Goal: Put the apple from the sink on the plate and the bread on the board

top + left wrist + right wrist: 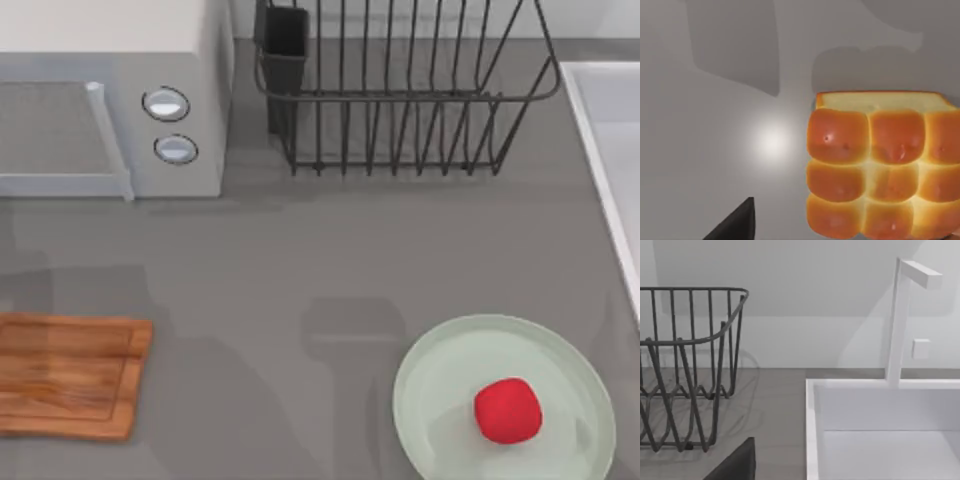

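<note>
The bread (880, 170) fills the left wrist view close under the left hand; whether that hand grips it cannot be told. The board (65, 375) lies at the tabletop's left edge, bare. Judged step: carry the bread to the board. Lower it level onto the board's middle, inside the groove, and release only at contact. The apple (508, 410) already rests on the plate (440, 380) near the front right corner. The right arm faces the sink (880, 435) at the right edge; its hand's state cannot be told.
</note>
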Tool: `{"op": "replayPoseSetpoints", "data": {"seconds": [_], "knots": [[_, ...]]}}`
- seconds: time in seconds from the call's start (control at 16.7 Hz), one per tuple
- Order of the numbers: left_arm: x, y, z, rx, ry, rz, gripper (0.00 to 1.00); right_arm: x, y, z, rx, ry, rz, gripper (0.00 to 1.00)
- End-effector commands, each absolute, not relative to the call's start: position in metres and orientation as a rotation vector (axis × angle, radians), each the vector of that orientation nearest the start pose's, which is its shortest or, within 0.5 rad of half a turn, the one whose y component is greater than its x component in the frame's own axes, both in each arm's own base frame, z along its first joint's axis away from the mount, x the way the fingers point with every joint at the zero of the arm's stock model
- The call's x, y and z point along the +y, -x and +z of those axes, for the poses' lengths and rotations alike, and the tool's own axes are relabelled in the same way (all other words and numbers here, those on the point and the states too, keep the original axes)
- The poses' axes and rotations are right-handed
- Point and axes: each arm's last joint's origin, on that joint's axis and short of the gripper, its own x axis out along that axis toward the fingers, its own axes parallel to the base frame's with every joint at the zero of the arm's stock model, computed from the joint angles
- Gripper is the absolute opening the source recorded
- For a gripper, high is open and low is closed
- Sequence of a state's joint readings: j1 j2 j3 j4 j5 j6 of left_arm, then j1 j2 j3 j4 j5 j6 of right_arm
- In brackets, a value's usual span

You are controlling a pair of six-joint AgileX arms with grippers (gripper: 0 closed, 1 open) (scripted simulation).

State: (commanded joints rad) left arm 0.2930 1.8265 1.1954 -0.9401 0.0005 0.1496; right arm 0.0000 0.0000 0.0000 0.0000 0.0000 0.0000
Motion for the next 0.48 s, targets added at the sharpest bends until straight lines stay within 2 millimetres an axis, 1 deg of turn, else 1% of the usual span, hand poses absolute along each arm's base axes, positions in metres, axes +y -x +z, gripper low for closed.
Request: {"op": "replayPoseSetpoints", "data": {"seconds": [0.36,0.48], "knots": [[0.097,-0.312,0.108,1.562,0.114,0.117,1.00,-0.001,-0.106,0.160,0.000,0.000,0.000,1.00],[0.097,-0.311,0.102,1.566,0.115,0.116,1.00,-0.001,-0.106,0.160,0.000,0.000,0.000,1.00]]}}
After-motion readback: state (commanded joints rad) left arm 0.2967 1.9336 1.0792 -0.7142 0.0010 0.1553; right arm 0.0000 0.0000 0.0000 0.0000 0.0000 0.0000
